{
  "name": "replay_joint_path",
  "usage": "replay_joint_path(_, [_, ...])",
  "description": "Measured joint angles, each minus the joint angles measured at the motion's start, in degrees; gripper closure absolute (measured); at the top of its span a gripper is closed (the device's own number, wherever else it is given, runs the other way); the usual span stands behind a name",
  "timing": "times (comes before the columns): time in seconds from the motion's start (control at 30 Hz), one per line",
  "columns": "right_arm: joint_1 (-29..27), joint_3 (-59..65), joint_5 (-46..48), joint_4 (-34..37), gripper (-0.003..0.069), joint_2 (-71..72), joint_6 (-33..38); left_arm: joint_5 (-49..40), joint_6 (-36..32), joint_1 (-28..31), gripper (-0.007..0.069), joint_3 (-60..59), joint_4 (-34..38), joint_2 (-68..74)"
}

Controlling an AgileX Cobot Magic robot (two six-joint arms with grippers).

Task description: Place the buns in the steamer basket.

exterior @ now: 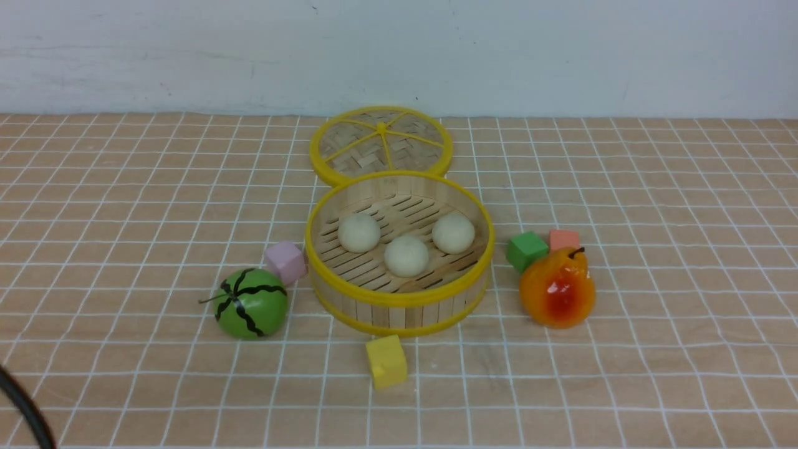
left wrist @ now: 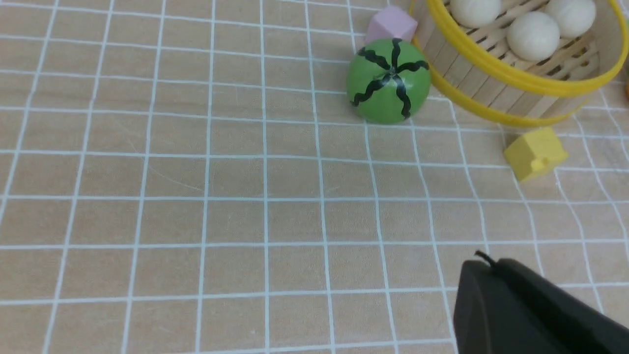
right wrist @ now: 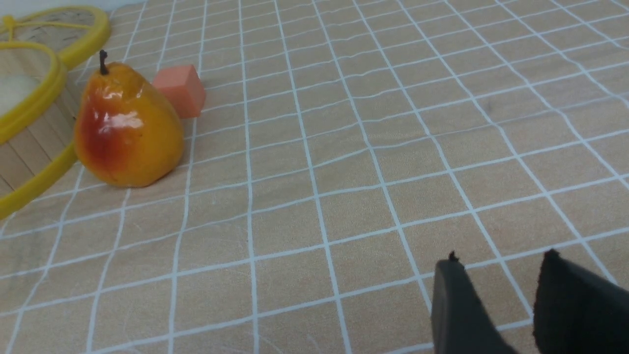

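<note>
As viewed from the front: all three buns [exterior: 406, 255] inside the steamer basket [exterior: 399, 298], resting apart from one another on its slatted floor, two toward the rear and one nearer the front rim. Basket upright at the middle of the checked tablecloth [exterior: 124, 206]. Flat woven lid [exterior: 381, 143] lying just behind the basket, partly hidden by its rear rim.

To the basket's left: pink cube [exterior: 285, 262] just beside the wall, whether touching it not discernible; green watermelon toy [exterior: 251, 304] in front of that cube. Before the basket: yellow cube [exterior: 386, 361], close but apart. To its right: green cube [exterior: 527, 250] and salmon cube [exterior: 564, 239] side by side, with an orange pear [exterior: 558, 288] in front of both.

Neither arm visible in the front view, save a black cable [exterior: 22, 405] at the lower left corner.

Left wrist view: left gripper [left wrist: 484, 263] pressed together, pinching nothing, above bare cloth well apart from the watermelon toy and basket.

Right wrist view: right gripper [right wrist: 499, 258] with fingertips slightly parted, cloth showing through the narrow gap, nothing between them; pear and salmon cube well apart from it.
</note>
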State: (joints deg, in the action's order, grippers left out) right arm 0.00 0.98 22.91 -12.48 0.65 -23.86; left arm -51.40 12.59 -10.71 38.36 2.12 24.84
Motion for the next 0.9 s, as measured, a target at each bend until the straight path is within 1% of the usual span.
replay_joint_path(0.1, [0.0, 0.0, 0.0, 0.0, 0.0418, 0.0, 0.0, 0.6, 4.2, 0.0, 0.0638, -0.4, 0.0, -2.5])
replay_joint_path(0.2, [0.0, 0.0, 0.0, 0.0, 0.0418, 0.0, 0.0, 0.7, 6.0, 0.0, 0.0638, -0.5, 0.0, -2.8])
replay_joint_path(0.57, [0.0, 0.0, 0.0, 0.0, 0.0418, 0.0, 0.0, 1.3, 6.6, 0.0, 0.0638, -0.7, -0.2, -2.8])
replay_joint_path(0.67, [0.0, 0.0, 0.0, 0.0, 0.0418, 0.0, 0.0, 6.7, 6.6, 0.0, 0.0638, -3.4, -1.3, -3.4])
replay_joint_path(0.8, [0.0, 0.0, 0.0, 0.0, 0.0418, 0.0, 0.0, 19.3, 6.6, 0.0, 0.0638, -12.0, -3.8, -8.3])
replay_joint_path(0.9, [0.0, 0.0, 0.0, 0.0, 0.0418, 0.0, 0.0, 27.3, 5.8, 0.0, 0.0638, -19.0, -4.3, -13.5])
